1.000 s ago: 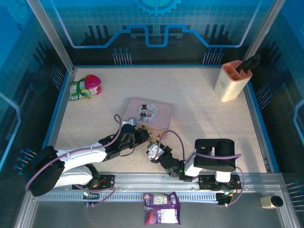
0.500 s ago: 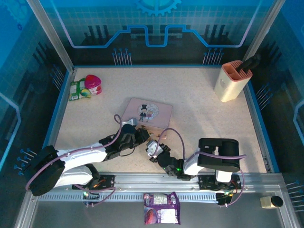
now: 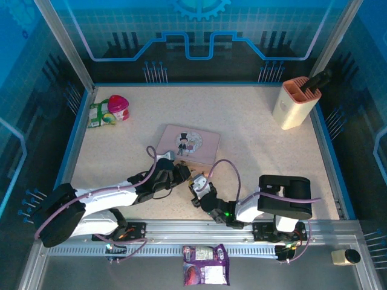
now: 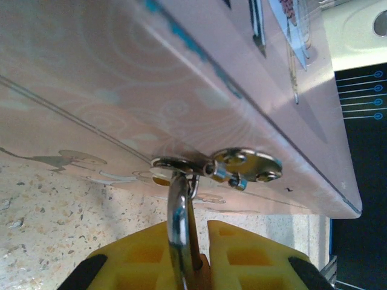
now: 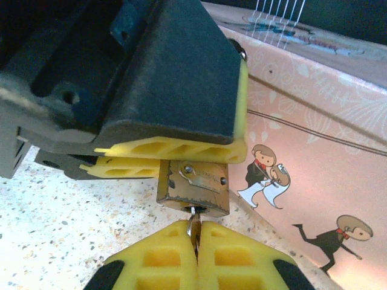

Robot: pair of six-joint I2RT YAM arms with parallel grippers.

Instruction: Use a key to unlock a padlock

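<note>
Sq. brass padlock [image 5: 193, 192], thin silver key [image 5: 193, 226].

Counts, bench [image 3: 254, 130] and rail:
- Arms: 2, left arm [image 3: 103, 199] and right arm [image 3: 278, 202].
- Hands: 2, left hand [image 4: 195, 254] and right hand [image 5: 196, 244]. 2 yellow pads [image 5: 157, 260] each, 4 total.
- Padlock [image 5: 193, 190]: 1, brass body.
- Key [image 5: 193, 226]: 1, thin blade.
- Silver loop [image 4: 178, 205]: 1, shackle or ring, can't tell.
- Metal disc [image 4: 248, 166] linked to it: 1, with 2 holes.
- Pink tin [image 3: 187, 144]: 1.
- Beige holder [image 3: 293, 106]: 1, with 1 black item [image 3: 319, 80] in it.
- Green packet [image 3: 97, 115]: 1.
- Pink-red tub [image 3: 119, 107]: 1.
- Purple packet [image 3: 205, 273]: 1.
- Small cylinder [image 3: 346, 257]: 1.
- Bench: 1.
</note>
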